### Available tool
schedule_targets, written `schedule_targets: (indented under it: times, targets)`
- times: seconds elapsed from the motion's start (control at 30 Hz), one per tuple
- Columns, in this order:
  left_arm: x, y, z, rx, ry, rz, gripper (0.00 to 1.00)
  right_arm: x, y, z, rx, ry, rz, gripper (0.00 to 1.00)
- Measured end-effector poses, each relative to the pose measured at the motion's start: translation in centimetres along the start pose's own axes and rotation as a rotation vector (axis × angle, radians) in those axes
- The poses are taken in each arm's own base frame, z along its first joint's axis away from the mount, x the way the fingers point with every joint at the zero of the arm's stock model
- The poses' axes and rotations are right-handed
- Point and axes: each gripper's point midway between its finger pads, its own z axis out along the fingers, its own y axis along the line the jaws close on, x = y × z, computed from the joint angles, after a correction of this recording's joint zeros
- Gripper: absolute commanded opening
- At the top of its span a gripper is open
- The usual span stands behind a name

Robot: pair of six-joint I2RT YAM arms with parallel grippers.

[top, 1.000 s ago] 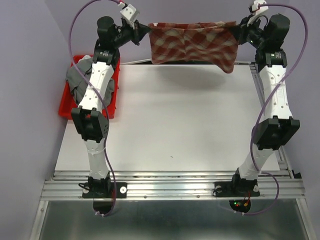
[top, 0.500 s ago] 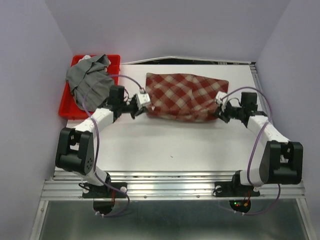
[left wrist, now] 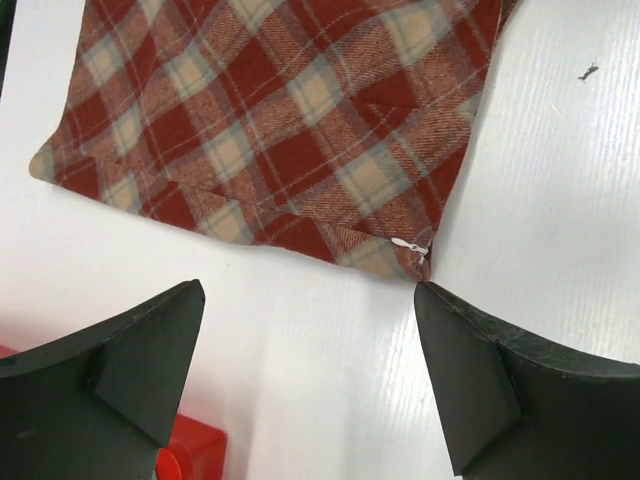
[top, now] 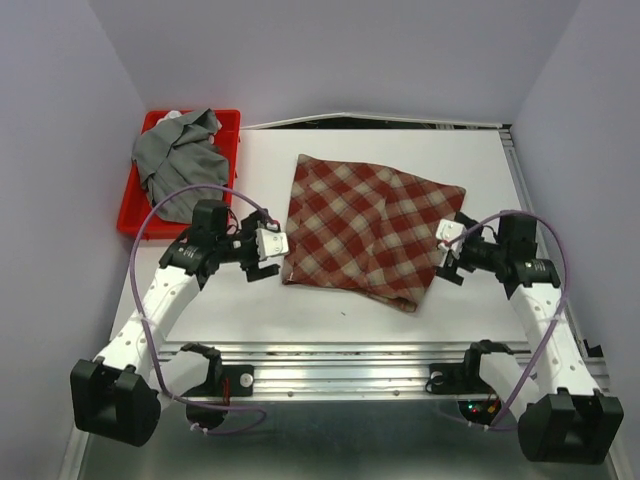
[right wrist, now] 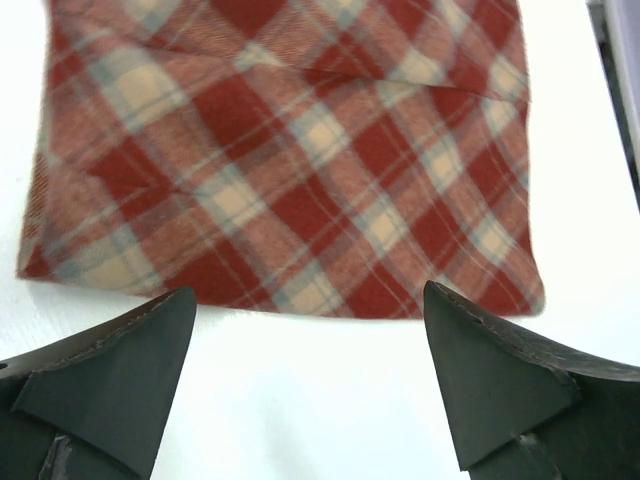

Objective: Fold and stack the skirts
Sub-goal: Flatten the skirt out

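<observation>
Vs 1 s ago: the plaid skirt [top: 370,230] was stretched in the air between both grippers at the top of frame. Half a sec ago it sat bunched on the table [top: 330,300] with both grippers at its ends. Now it lies spread flat, mid-frame, slightly right of centre and a bit skewed, with one layer overlapping along a diagonal. Both arms have pulled back toward the bottom of frame.

L gripper [top: 272,252] is low at the skirt's left edge with fingers spread wide and nothing between them. In the L wrist view one fingertip [left wrist: 432,300] sits just beside the skirt's corner [left wrist: 290,110]; can't tell if it touches.

R gripper [top: 447,252] is at the skirt's right edge, also spread and empty. In the R wrist view both tips overlap the hem [right wrist: 290,150].

Both elbows are bent outward.

The grey skirt [top: 180,160] is heaped in the red tray [top: 130,218], upper left, same as half a sec ago.
</observation>
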Motion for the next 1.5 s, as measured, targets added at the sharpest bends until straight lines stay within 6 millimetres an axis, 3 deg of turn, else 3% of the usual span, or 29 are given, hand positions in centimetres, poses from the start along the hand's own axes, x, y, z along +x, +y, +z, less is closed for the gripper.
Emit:
schedule_targets:
  times: [0.07,0.17,0.23,0.3,0.4,0.47,0.6,0.67,0.77,0.9,0.97,1.1,1.17,1.23,1.33,1.4,1.5]
  targets:
    - [-0.3,-0.1,-0.4,-0.012,0.0,-0.044,0.97,-0.3,-1.6,-0.1,0.022,0.02,0.055,1.0]
    - [-0.7,0.6,0.3,-0.025,0.002,-0.156,0.79,-0.6,-4.5,0.7,0.02,0.039,0.187,0.97]
    - [-1.0,1.3,1.9,-0.021,0.016,-0.226,0.69,-0.2,-7.1,2.2,0.01,0.056,0.285,0.9]
    - [-1.2,1.6,4.4,0.011,0.046,-0.292,0.67,1.2,-9.2,4.5,-0.026,0.095,0.391,0.87]
    - [-0.6,1.9,8.7,0.05,0.115,-0.394,0.61,3.8,-10.0,7.6,-0.066,0.161,0.504,0.83]
    - [0.7,1.5,11.1,0.078,0.173,-0.457,0.57,6.0,-8.8,9.3,-0.102,0.226,0.569,0.81]
    - [4.0,0.3,13.5,0.105,0.299,-0.568,0.52,9.5,-6.2,11.6,-0.157,0.365,0.617,0.8]
    - [5.6,0.2,14.6,0.108,0.36,-0.603,0.5,10.4,-5.1,12.0,-0.177,0.417,0.614,0.78]
    - [7.8,0.9,16.1,0.105,0.433,-0.645,0.48,11.9,-2.0,12.1,-0.23,0.523,0.549,0.76]
    - [9.2,5.5,17.5,0.019,0.451,-0.671,0.49,10.6,0.9,11.8,-0.279,0.567,0.453,0.78]
    - [9.7,8.2,18.0,-0.024,0.457,-0.686,0.54,9.0,3.6,11.5,-0.344,0.574,0.414,0.8]
    - [10.9,13.6,19.5,-0.113,0.444,-0.698,0.64,4.1,10.1,10.6,-0.576,0.535,0.411,0.84]
    - [10.8,15.5,19.5,-0.147,0.431,-0.701,0.65,1.2,11.9,9.8,-0.675,0.501,0.488,0.84]
    - [10.0,16.6,19.1,-0.159,0.411,-0.698,0.65,-1.1,10.9,9.8,-0.679,0.463,0.541,0.84]
    - [8.0,17.2,17.8,-0.168,0.372,-0.676,0.65,-4.2,4.7,10.6,-0.539,0.336,0.583,0.8]
    - [6.2,16.5,16.1,-0.164,0.338,-0.643,0.65,-3.8,0.8,10.4,-0.427,0.297,0.605,0.78]
    - [3.4,14.2,12.3,-0.15,0.295,-0.585,0.63,-1.2,-2.4,9.8,-0.303,0.326,0.642,0.76]
